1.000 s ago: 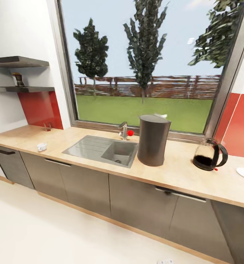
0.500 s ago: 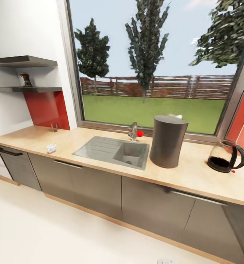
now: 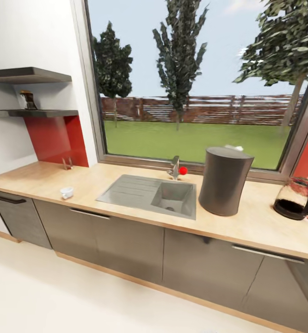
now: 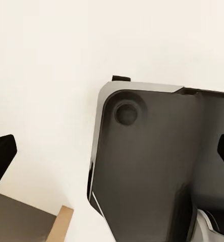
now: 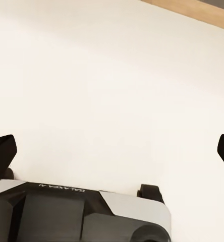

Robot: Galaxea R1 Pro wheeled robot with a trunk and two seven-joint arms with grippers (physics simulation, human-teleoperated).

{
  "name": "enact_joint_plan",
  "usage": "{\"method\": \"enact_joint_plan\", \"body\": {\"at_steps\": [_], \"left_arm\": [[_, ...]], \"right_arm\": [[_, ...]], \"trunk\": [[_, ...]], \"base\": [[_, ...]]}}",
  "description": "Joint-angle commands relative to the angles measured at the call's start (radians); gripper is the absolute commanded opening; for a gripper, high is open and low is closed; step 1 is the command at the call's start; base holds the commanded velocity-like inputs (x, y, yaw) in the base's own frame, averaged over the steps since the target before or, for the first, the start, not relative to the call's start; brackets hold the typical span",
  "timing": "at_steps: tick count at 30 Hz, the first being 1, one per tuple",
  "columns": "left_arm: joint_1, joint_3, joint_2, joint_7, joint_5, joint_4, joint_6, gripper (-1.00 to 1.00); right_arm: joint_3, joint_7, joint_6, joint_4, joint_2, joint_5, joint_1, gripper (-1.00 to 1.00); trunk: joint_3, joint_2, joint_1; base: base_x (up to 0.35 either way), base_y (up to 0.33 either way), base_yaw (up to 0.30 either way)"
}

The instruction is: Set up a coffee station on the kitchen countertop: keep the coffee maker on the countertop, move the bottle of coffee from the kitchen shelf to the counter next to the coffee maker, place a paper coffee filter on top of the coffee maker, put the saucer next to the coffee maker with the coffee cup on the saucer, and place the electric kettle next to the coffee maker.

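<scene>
The coffee maker (image 3: pixel 225 181) stands on the kitchen countertop (image 3: pixel 38 178), right of the sink. A small white scrap (image 3: pixel 235 148) peeks over its top's far rim; I cannot tell if it is the paper coffee filter. The electric kettle (image 3: pixel 295 199) sits at the right edge. The coffee cup (image 3: pixel 66 192) rests near the counter's front at the left. The bottle of coffee (image 3: pixel 27 100) stands on the lower shelf. The saucer is out of view. My left gripper (image 4: pixel 112 156) and right gripper (image 5: pixel 112 151) hang open and empty above the pale floor.
A grey sink (image 3: pixel 149 194) with a tap (image 3: pixel 175 167) and red knob lies under the big window. Two dark shelves (image 3: pixel 33 112) hang at the left over a red splashback. A small rack (image 3: pixel 67 163) stands by the wall. My dark base (image 4: pixel 157 166) shows below the wrists.
The head view has swung left and drawn closer, so everything shifted right in the picture; the saucer slid out past the right edge. Nothing on the counter has moved.
</scene>
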Motion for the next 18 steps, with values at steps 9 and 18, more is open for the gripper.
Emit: {"method": "enact_joint_plan", "body": {"at_steps": [9, 18], "left_arm": [[0.000, 0.001, -0.001, -0.001, 0.007, 0.001, -0.003, 1.00], [0.000, 0.001, -0.001, -0.001, 0.007, 0.001, -0.003, 1.00]], "right_arm": [[0.008, 0.001, -0.004, 0.002, 0.000, -0.010, 0.001, 1.00], [0.008, 0.000, -0.004, 0.002, 0.000, -0.011, 0.005, 1.00]], "trunk": [[-0.001, -0.001, 0.001], [-0.001, -0.001, 0.001]], "base": [[0.197, 0.288, 0.000], [0.141, 0.307, 0.000]]}}
